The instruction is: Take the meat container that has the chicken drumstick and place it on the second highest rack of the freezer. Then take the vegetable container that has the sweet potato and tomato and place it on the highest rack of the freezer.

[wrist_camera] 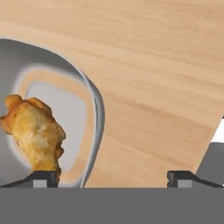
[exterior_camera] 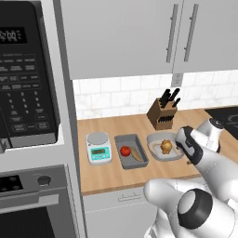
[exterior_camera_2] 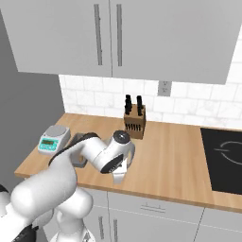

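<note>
1. The light grey, rounded plastic meat container (exterior_camera: 157, 149) sits on the pale wooden worktop (exterior_camera: 116, 176), just right of the darker grey rectangular vegetable container (exterior_camera: 131, 151) and in front of the wooden knife block (exterior_camera: 162, 114).
2. It holds one browned chicken drumstick (wrist_camera: 34, 132), lying loose on its floor.
3. The robot's dark two-finger tool (wrist_camera: 113, 177) hovers at the container's right rim with its tips spread wide, one over the bowl, one over bare worktop, gripping nothing.
4. Judged by looks, the container is light and stiff, with a thin, smooth, possibly slippery wall.
5. The rim wall is the natural hold: one finger inside, one outside.
6. Keep it level, or the drumstick could roll out.
</note>
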